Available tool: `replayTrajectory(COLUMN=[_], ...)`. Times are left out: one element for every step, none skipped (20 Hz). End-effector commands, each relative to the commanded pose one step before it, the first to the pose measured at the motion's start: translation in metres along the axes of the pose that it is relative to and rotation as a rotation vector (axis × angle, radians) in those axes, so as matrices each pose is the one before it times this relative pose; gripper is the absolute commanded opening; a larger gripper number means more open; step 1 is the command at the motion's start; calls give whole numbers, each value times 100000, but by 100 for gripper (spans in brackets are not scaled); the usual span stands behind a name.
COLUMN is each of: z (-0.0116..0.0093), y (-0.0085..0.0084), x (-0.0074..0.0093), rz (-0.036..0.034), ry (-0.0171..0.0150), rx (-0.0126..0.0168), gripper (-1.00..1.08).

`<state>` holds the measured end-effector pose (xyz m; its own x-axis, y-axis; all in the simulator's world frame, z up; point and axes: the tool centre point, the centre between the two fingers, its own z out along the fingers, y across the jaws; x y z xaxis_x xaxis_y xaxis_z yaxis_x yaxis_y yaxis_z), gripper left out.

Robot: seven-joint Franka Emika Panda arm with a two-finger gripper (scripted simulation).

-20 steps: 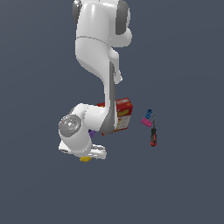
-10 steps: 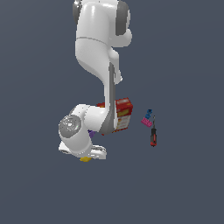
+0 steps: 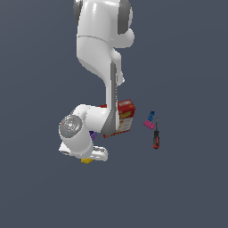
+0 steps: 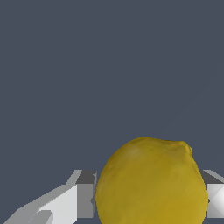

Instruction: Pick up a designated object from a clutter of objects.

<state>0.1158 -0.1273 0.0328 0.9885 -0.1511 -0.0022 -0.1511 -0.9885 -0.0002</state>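
Note:
The yellow lemon [image 4: 151, 183] sits low in the wrist view, oval and smooth, between my two fingers. One finger [image 4: 85, 194] touches one side of it and the other finger [image 4: 214, 197] touches the opposite side. In the exterior view only a small yellow part of the lemon [image 3: 86, 160] shows under my gripper [image 3: 90, 157], low at the exterior view's left of the clutter. The gripper looks shut on the lemon. The lemon seems to be just lifting off the grey floor.
The red cracker box [image 3: 125, 118] stands behind the arm's forearm. The purple cup [image 3: 93, 134] peeks out beside the wrist. The pink-and-blue clamp [image 3: 150, 121] and the red-and-black screwdriver [image 3: 156, 139] lie at the exterior view's right.

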Motion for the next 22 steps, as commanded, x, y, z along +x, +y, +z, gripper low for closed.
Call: replayTrajectory(z=[-618,-290,-327,-364,-402,-441,-469,-519,-560,-600,-642,-684,-729,-745,-750,-755,-760,-765,-770,-776,-781,-787], y=[240,121,136,152,168,184,205,216,233,250,267,284,316,309,310,312,329,316,318,320,339,325], x=[-294,-198,-223,-249,-274,-300,-326,-353,-380,-407,-435,-463,-492,-502,-504,-506,-510,-510,-512,-515,-519,-519], rz=[28,0,0,0,0,0,2,0,0,0,0,0,13,0,0,0,10,0,0,0,10,0], ry=[186,0,0,0,0,0,-13,0,0,0,0,0,11,0,0,0,7,0,0,0,8,0], rx=[-13,0,0,0,0,0,68,0,0,0,0,0,67,0,0,0,68,0,0,0,68,0], gripper=[-100,-100,-100,-100,-100,-100,-100,-100,-100,-100,-100,-100,-100,-100,-100,-100,-100,-100,-100,-100,-100,-100])
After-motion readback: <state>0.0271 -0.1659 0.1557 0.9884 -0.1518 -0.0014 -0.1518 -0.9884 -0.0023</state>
